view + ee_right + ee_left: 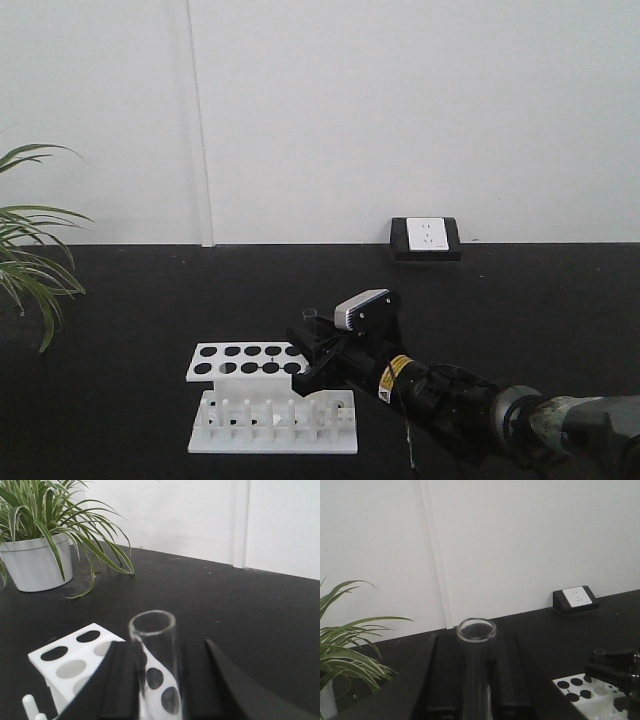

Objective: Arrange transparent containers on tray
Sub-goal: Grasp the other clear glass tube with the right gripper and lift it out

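While the right gripper (308, 342) reaches in low from the table's right side, its fingers are pinched on the right-hand test tube (310, 316). That tube stands upright, its open rim above the jaws, at the far right corner of the white tube rack (272, 442). The right wrist view sets the glass over the rack's nearer holes. It seems to sit in a hole of the plate rather than hang clear, though the view is too close to be sure. The left gripper (475, 647) is closed on the left-hand test tube (476, 630), also upright, off to the left of the rack with black tabletop (120, 300) ahead of it. Wide open surface runs from the rack's back edge to the wall, where a socket box (425, 240) sits at the table's far edge. A potted spider plant (35, 565) crowds the left edge.
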